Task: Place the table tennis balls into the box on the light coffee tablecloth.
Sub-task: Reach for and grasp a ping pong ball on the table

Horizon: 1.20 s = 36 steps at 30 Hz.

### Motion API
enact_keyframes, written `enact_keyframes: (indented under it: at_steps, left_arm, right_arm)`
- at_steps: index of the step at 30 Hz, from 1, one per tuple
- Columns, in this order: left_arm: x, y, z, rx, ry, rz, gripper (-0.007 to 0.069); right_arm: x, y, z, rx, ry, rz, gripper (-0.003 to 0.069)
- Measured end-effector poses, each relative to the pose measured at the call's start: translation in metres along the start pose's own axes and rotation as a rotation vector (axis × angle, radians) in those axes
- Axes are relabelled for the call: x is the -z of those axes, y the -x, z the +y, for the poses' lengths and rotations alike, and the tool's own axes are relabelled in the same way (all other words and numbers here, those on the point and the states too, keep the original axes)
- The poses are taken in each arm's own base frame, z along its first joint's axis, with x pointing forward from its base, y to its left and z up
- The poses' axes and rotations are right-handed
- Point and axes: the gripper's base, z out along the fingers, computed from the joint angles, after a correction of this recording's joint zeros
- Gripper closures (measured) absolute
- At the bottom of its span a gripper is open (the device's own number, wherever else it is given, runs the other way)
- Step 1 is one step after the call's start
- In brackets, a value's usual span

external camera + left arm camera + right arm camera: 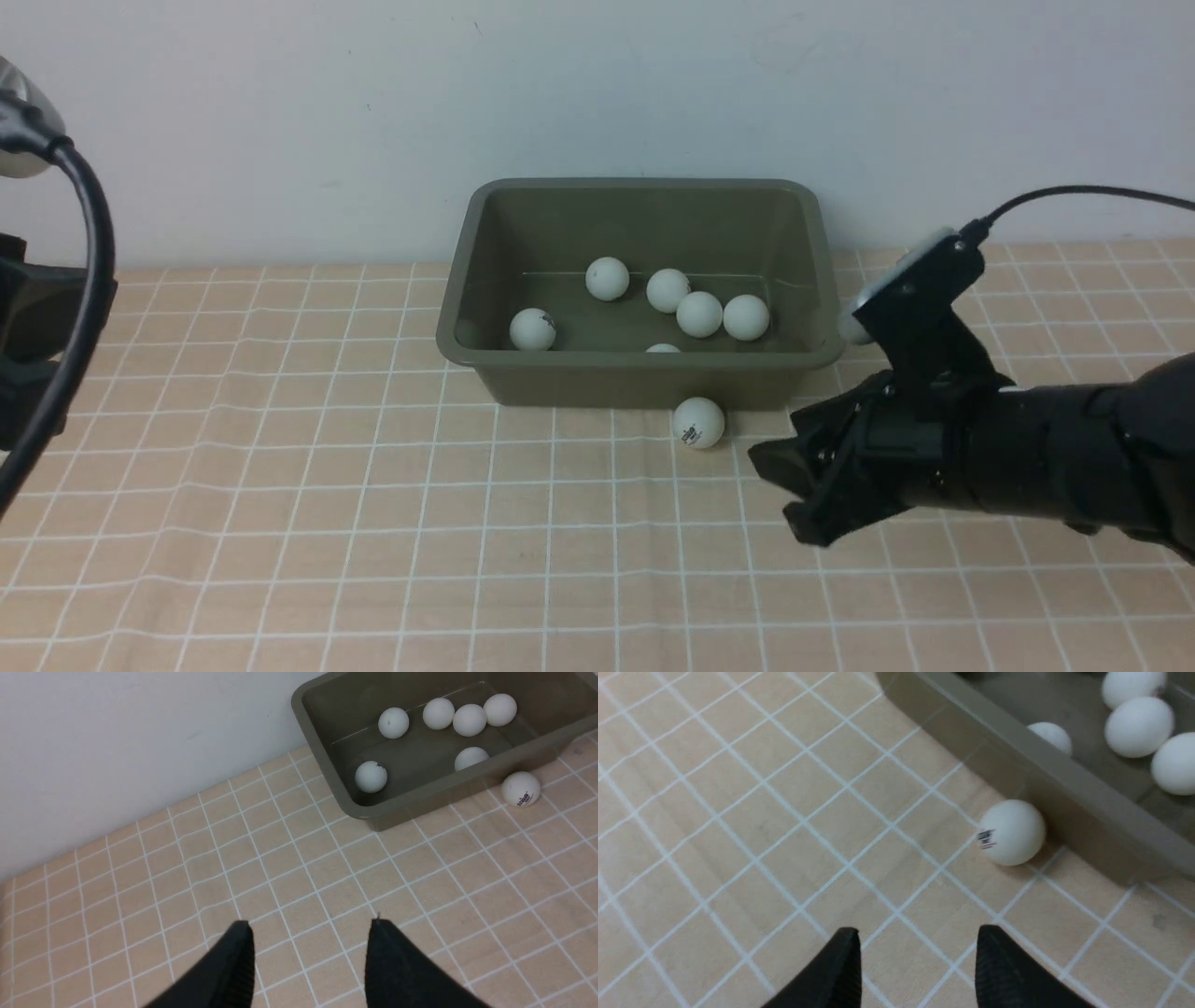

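The olive-green box (579, 385) stands at the back middle of the light coffee tablecloth (373, 523). Several white table tennis balls (699, 314) lie inside it, one half hidden behind the front wall. One more ball (698, 422), with a dark printed mark, rests on the cloth against the box's front wall; the right wrist view shows this ball (1011, 832) ahead of the fingers. My right gripper (782, 495) hovers low to the right of that ball, open and empty (919, 933). My left gripper (310, 926) is open over bare cloth, well away from the box (420, 800).
A pale wall rises right behind the box. A thick black cable (89, 243) and part of the left arm hang at the far left edge of the front view. The right arm's black forearm (1046, 457) stretches in from the right.
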Motion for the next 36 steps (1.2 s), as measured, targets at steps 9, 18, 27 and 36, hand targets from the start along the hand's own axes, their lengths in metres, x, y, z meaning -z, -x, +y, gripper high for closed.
enact_keyframes:
  at_steps: [9,18,27,36]
  left_arm:
    - [0.0,0.0,0.0,0.0,0.0,0.001,0.0358]
    - [0.0,-0.001,0.0,0.0,-0.001,0.011,0.0358]
    - [0.0,-0.002,0.0,-0.002,0.0,0.023,0.0358]
    - [0.0,-0.002,0.0,-0.002,0.0,0.026,0.0358]
  right_arm:
    - [-0.021,-0.011,-0.006,-0.075,-0.037,0.035,0.041]
    - [-0.03,-0.016,-0.004,0.017,0.005,0.055,0.0479]
    - [-0.037,-0.021,0.004,0.041,0.109,0.06,0.0417]
    - [-0.037,-0.017,0.001,0.063,0.077,0.054,0.0238]
